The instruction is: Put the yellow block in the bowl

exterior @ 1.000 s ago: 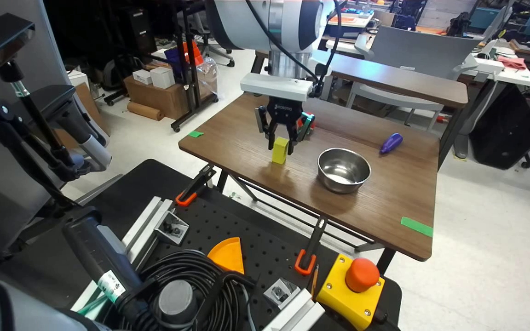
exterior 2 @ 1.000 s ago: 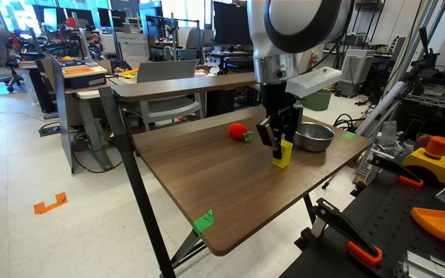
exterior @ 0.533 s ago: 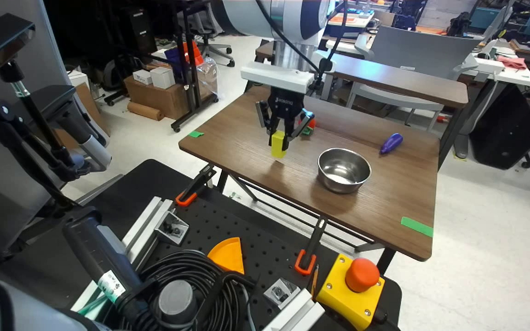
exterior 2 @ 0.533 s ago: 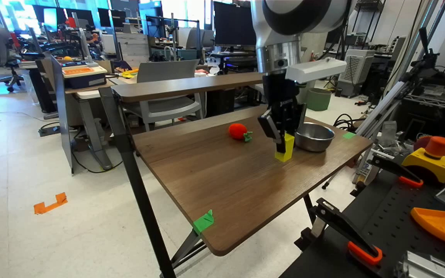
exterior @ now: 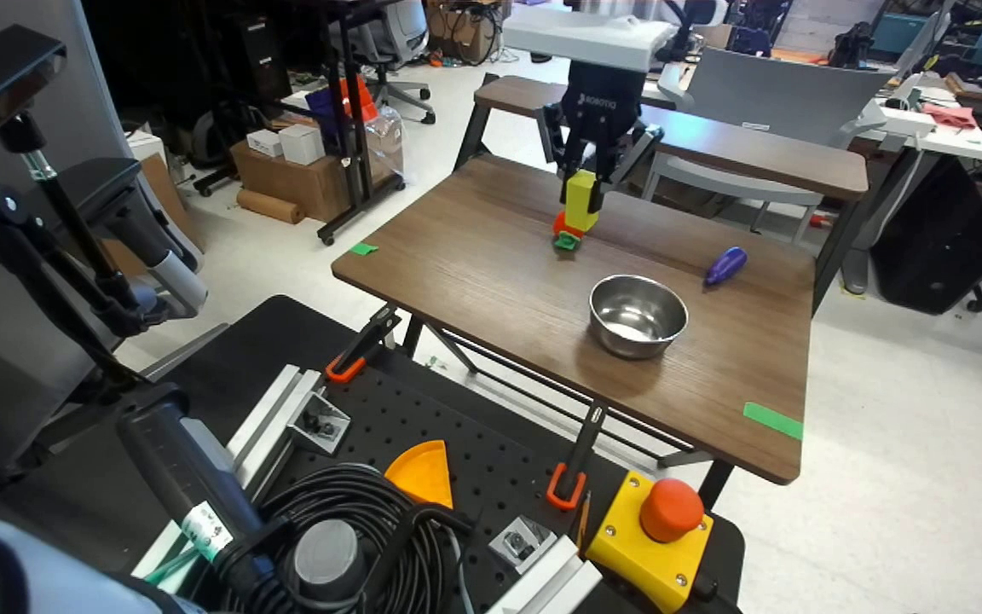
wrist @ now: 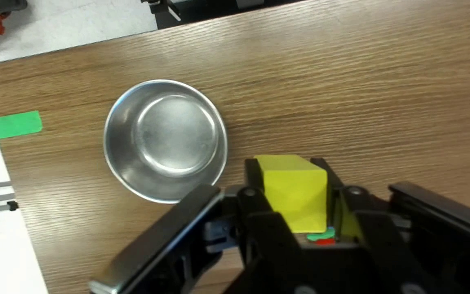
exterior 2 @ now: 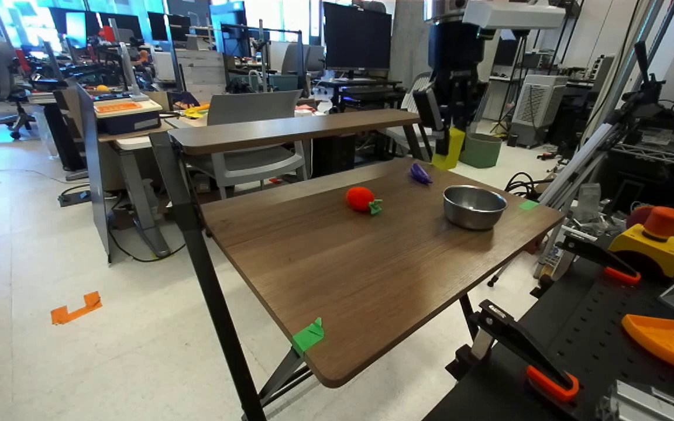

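My gripper (exterior: 580,194) is shut on the yellow block (exterior: 580,210) and holds it up in the air, well above the table. In the wrist view the block (wrist: 294,196) sits between the two black fingers, its sides against them. The block (exterior 2: 450,153) also shows under the fingers in an exterior view, past the table's far edge in the picture. The silver bowl (exterior: 638,343) stands upright and empty on the table; it shows whole in both exterior views (exterior 2: 471,216). In the wrist view the bowl (wrist: 169,134) lies to the left of the gripper, apart from it.
A red-and-green piece (exterior 2: 361,199) lies on the wooden table (exterior 2: 325,263); the block partly covers it in an exterior view (exterior: 566,242). A slim purple piece (exterior: 724,266) lies beyond the bowl. A raised wooden shelf (exterior: 730,153) runs along one table side.
My gripper has lifted the yellow block off the table. It has risen and moved toward the raised shelf side and the bowl's end. Bowl and other pieces have not moved.
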`<state>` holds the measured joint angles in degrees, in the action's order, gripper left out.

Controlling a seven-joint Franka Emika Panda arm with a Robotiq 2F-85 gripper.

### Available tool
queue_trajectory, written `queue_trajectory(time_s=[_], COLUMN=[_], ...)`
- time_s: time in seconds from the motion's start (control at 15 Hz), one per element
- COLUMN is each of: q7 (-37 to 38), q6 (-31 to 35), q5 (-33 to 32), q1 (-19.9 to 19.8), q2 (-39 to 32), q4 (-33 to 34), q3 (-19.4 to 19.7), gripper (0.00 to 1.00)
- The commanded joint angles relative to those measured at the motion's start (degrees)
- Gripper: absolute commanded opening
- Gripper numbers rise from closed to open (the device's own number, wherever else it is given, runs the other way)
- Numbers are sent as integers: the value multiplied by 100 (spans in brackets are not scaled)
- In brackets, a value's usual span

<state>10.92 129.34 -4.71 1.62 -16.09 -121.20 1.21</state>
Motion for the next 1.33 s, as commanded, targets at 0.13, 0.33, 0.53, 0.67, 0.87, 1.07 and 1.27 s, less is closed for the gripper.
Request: queue_trajectory(time_s=[0.13, 0.33, 0.53, 0.67, 0.87, 1.07, 1.27], q7=[80, 133, 182, 215, 240, 148, 29], q6=[-404, -538, -724, -819, -922, -844, -818], q5=[160, 148, 159, 141, 120, 114, 133], q1=[-303, -427, -504, -500, -462, -453, -465], q2=[-188, -511, -932, -1213, -1589, -1898, -2100], q4=[432, 730, 1038, 1215, 1467, 1646, 1761], q3=[267, 378, 451, 476, 466, 441, 413], gripper=[8, 8, 8, 8, 8, 8, 8])
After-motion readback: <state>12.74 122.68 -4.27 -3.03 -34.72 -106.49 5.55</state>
